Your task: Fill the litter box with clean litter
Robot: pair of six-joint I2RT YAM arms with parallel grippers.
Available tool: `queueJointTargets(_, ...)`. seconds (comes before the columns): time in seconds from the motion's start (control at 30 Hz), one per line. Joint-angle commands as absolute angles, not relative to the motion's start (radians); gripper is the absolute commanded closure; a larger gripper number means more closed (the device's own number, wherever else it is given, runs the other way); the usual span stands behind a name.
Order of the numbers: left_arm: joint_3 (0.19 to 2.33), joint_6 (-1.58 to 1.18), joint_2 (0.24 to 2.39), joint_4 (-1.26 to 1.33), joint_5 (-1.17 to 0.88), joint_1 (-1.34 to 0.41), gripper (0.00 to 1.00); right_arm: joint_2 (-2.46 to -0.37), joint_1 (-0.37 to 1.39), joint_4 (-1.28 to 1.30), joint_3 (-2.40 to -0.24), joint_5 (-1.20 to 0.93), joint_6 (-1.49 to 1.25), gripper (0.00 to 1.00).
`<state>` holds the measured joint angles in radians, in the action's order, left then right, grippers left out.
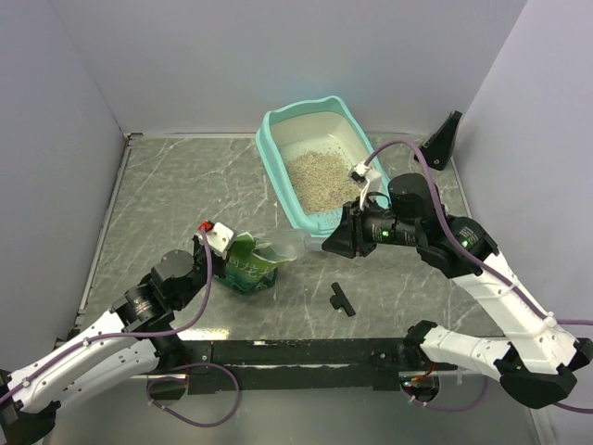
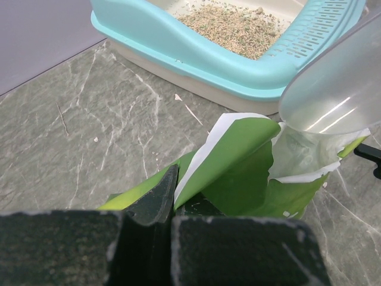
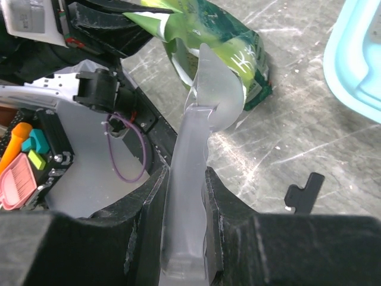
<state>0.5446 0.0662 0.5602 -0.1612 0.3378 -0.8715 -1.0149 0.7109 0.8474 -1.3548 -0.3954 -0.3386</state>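
Note:
The litter box (image 1: 270, 139), teal rim and cream pan, stands at the back centre with tan clean litter (image 1: 321, 178) heaped inside; it also shows in the left wrist view (image 2: 178, 44) with the litter (image 2: 235, 25). My left gripper (image 1: 219, 243) is shut on the torn top edge of a small green bag (image 1: 248, 265), seen close up (image 2: 238, 173). My right gripper (image 1: 335, 243) is shut on the handle of a translucent plastic scoop (image 3: 191, 179). The scoop's bowl (image 1: 287, 247) sits at the bag's open mouth (image 3: 217, 89).
A small black T-shaped part (image 1: 340, 298) lies on the marble-patterned table to the right of the bag. A black wedge-shaped object (image 1: 443, 139) leans at the back right wall. White walls enclose the table on three sides.

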Motion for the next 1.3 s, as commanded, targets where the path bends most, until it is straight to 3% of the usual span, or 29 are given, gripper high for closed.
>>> queueJointTargets(0.0, 0.574, 0.054, 0.56, -0.144, 0.334, -0.871, 0.99, -0.993, 0.716, 0.845, -1.321, -0.361, -0.316, 1.0)
queueJointTargets(0.47, 0.575, 0.052, 0.568, -0.138, 0.321, -0.871, 0.99, -1.048, 0.753, 0.798, -1.267, -0.399, -0.314, 1.0)
queueJointTargets(1.27, 0.592, 0.023, 0.6, -0.153, 0.37, -0.871, 0.99, -1.627, 0.831, 0.759, -1.474, -0.505, -0.454, 1.0)
